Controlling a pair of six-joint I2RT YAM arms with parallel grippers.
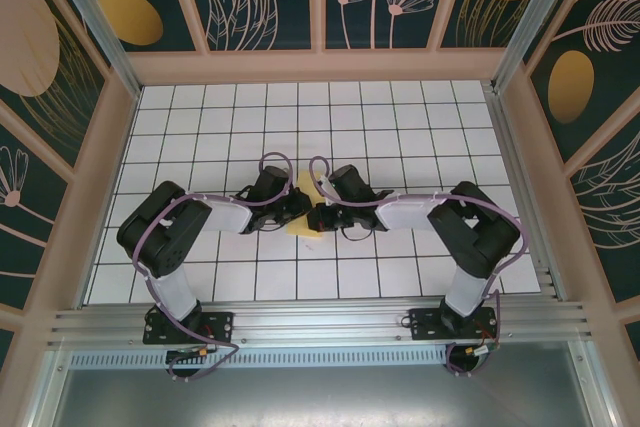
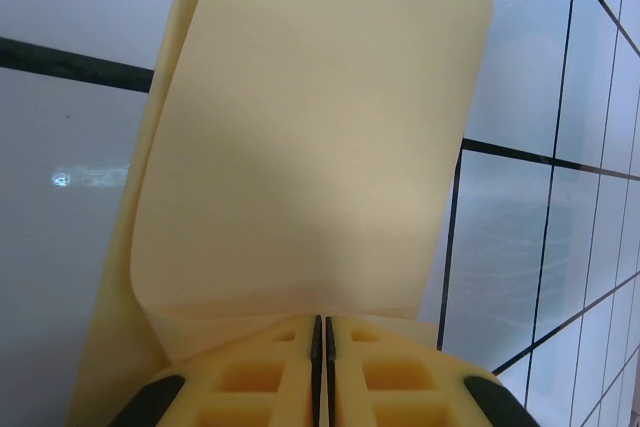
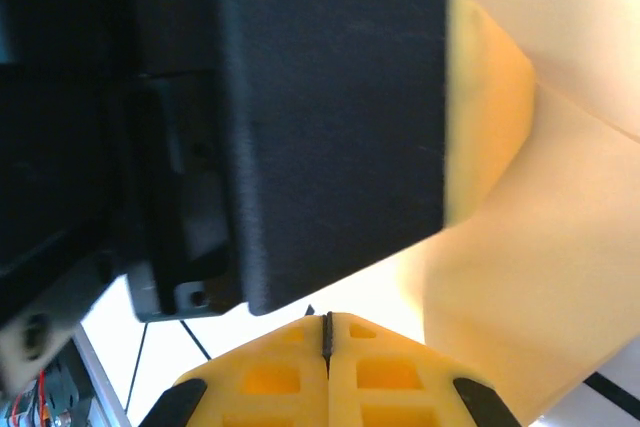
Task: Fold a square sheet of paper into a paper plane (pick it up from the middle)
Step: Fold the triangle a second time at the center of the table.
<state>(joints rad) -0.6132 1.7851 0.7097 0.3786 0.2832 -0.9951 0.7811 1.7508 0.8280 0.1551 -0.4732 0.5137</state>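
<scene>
Tight quarters at mid-bench. Straight ahead of the left fingers (image 2: 285, 352) we find the curled yellow sheet (image 2: 300, 147) rising from their tips and barring the way forward. Open bench (image 2: 540, 247) shows only past the sheet's edges to their left and right. The right fingers (image 3: 300, 347) face the black housing of the left arm (image 3: 320, 117), close in front and above, so we see a gap only low to their left, while the sheet closes off their right. From above, the tiled bench beyond both pairs of fingers runs free to the enclosure walls (image 1: 320, 65).
</scene>
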